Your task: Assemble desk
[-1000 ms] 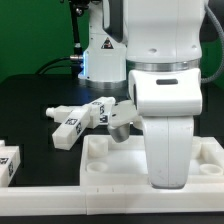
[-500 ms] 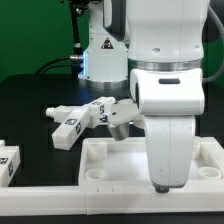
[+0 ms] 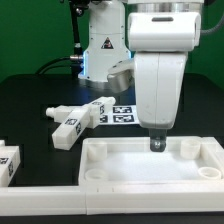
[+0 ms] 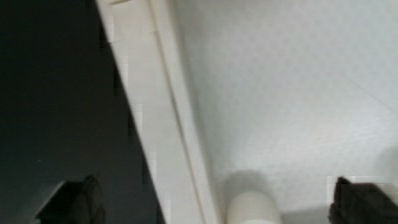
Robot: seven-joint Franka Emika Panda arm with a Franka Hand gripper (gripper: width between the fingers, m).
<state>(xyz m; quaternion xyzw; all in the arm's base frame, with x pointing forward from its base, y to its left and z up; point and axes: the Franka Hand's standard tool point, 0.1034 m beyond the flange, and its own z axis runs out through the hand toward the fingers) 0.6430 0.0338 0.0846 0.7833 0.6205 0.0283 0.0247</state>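
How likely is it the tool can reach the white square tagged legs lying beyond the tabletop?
Probably yes: the open tool hangs over the far edge of the white rimmed plastic tabletop panel, and the white square tagged legs lie uncovered on the black table nearby.

I saw: arm (image 3: 160, 70) was big, round, white | silver ring (image 3: 162, 11) near its top | gripper (image 3: 157, 144) had small dark fingers (image 4: 71, 200) | base (image 3: 100, 55) glowed blue | black cables (image 3: 58, 62) beside it
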